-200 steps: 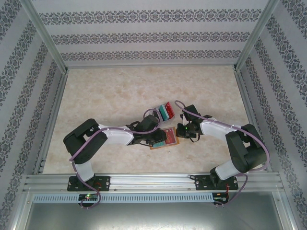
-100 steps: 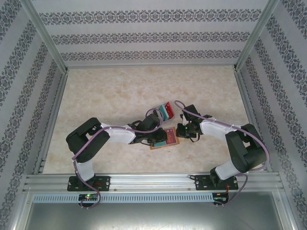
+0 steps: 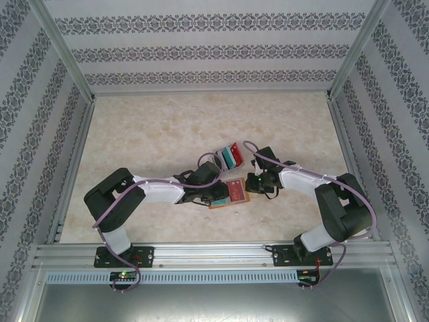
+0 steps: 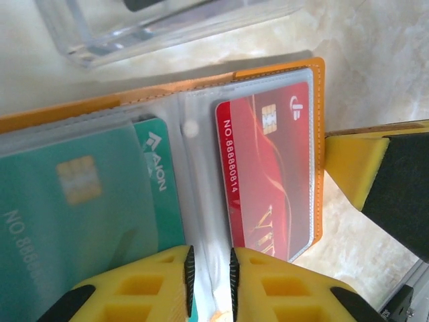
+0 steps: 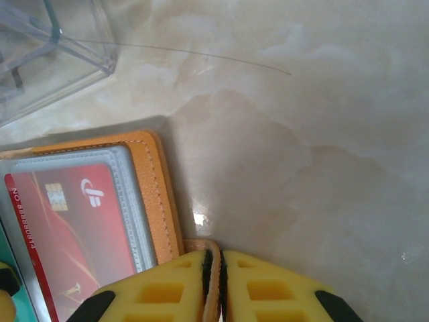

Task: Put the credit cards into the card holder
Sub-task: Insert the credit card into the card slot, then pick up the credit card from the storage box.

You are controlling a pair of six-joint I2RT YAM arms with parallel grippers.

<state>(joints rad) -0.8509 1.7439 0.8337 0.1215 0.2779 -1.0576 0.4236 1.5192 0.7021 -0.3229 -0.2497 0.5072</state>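
The card holder (image 3: 236, 191) lies open and flat on the table (image 3: 154, 127), between the two arms and near the front edge. The left gripper (image 3: 220, 195) is at its left side and the right gripper (image 3: 253, 182) at its right side. In the left wrist view, the open card holder (image 4: 194, 168) shows two clear pockets. The teal-green card (image 4: 80, 221) sits in the left pocket and the red card (image 4: 268, 181) in the right pocket. The left gripper (image 4: 209, 258) has its yellow fingers (image 4: 161, 282) brought nearly together on the near edge of the card holder at the central fold, with a small gap between them. One finger overlaps the corner of the teal-green card and the other stands just beside the lower corner of the red card. In the right wrist view, the right gripper (image 5: 213, 258) has its fingers (image 5: 268, 288) pressed together on a narrow orange strip at the outer edge of the card holder (image 5: 164, 194), just beside the pocket with the red card (image 5: 67, 228). A clear plastic box (image 4: 134, 27) stands on the table just beyond the card holder; the other credit cards (image 3: 231, 155) are with it, apart from both grippers.
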